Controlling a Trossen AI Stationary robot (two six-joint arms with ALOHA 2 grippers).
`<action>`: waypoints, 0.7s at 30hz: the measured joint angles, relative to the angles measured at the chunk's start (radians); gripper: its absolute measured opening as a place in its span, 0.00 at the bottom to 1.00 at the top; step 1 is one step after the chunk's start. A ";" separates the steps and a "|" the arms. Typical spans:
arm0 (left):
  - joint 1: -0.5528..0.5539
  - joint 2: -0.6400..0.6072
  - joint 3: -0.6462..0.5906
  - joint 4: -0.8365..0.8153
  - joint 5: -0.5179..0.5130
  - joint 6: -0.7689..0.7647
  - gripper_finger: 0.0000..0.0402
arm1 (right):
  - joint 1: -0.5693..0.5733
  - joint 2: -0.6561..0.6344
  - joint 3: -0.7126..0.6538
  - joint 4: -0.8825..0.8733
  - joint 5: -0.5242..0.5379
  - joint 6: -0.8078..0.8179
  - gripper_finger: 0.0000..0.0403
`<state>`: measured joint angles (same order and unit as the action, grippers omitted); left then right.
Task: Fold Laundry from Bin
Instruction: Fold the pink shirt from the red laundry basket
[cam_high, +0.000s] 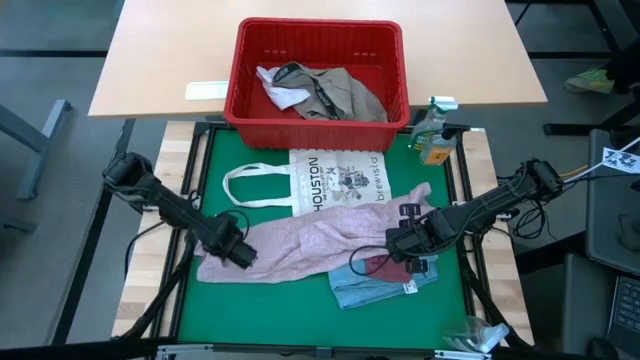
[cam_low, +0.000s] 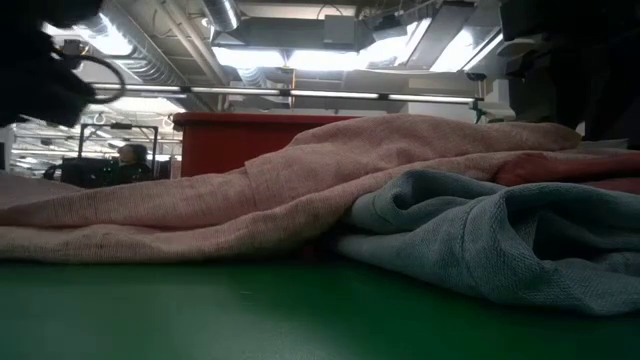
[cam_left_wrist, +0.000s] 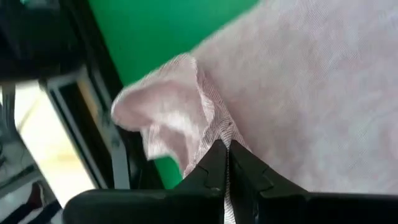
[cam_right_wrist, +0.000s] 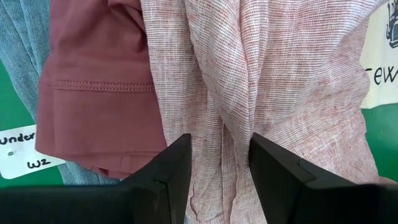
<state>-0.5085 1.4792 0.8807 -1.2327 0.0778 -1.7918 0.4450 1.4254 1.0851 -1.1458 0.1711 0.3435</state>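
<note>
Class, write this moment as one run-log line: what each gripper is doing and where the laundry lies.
left gripper: shut on pale pink garment edge | right gripper: open astride its folds | bin: holds more laundry

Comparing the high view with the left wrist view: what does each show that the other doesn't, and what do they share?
Only the high view shows the red bin holding white and khaki-grey laundry, the HOUSTON tote bag, the maroon garment on the light blue one, and the right gripper over the pink cloth. Only the left wrist view shows the left gripper shut, pinching a bunched pink fold. Both show the pale pink garment on the green mat.
</note>
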 joint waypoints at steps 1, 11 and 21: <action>-0.022 0.000 0.002 0.000 0.021 -0.026 0.00 | 0.000 0.000 0.000 0.000 0.000 0.000 0.38; -0.237 0.000 0.002 0.044 0.187 -0.270 0.00 | 0.001 0.000 0.000 0.000 0.000 0.000 0.38; -0.321 0.000 0.002 0.157 0.168 -0.278 0.14 | 0.001 0.000 0.000 0.000 -0.006 0.000 0.38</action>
<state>-0.8295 1.4792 0.8829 -1.0755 0.2459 -2.0697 0.4458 1.4254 1.0851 -1.1458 0.1646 0.3437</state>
